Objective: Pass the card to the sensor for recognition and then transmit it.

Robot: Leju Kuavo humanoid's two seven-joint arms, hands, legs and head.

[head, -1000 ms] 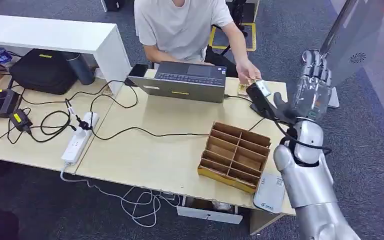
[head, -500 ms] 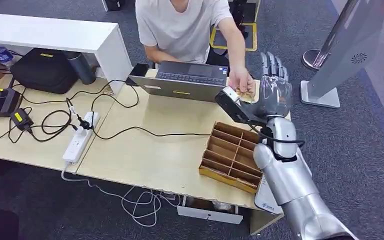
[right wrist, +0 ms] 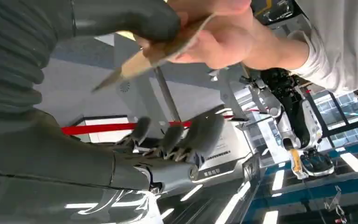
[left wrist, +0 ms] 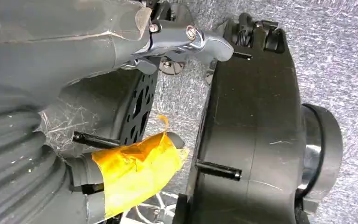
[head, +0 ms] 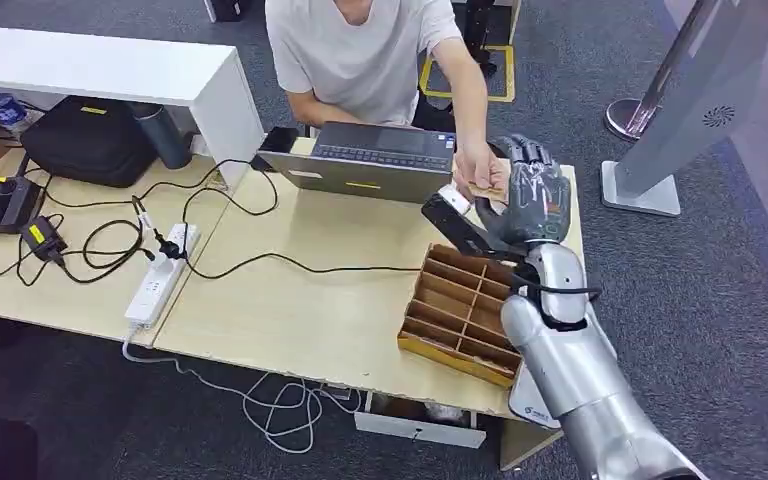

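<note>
Nearest, the wooden divider tray (head: 468, 312) sits at the bench's (head: 300, 310) front right edge. Above its far side the right hand (head: 532, 192) is raised with fingers curled, the thumb (right wrist: 121, 18) touching the card (right wrist: 168, 46), which a person's hand (head: 482, 170) pinches by the bench's far right corner. Beyond lies a laptop (head: 370, 160); grey carpet (head: 720, 300) lies open to the right. The left hand (left wrist: 51, 70) hangs over carpet; its fingers' set I cannot tell.
</note>
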